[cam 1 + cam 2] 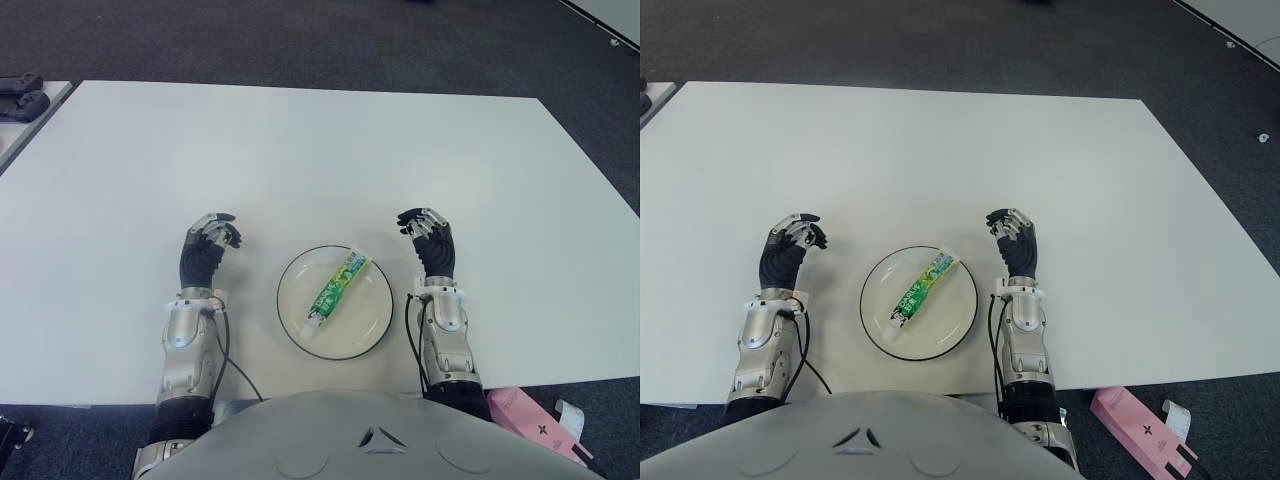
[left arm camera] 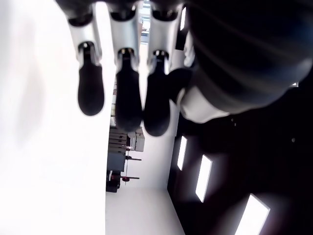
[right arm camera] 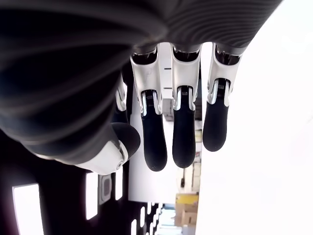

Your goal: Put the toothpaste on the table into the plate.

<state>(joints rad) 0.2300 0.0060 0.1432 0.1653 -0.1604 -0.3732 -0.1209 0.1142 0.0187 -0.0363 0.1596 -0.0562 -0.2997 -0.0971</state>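
Green toothpaste (image 1: 337,285) lies in the plate (image 1: 372,325), unseen by wrist views; both hands' fingers (image 3: 184,137) hang released, empty.

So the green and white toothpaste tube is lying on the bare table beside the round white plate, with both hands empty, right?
Not quite: the green and white toothpaste tube lies inside the round white plate, as the left eye view shows. Both hands are empty.

white table (image 1: 300,150), dark carpet floor (image 1: 250,40)
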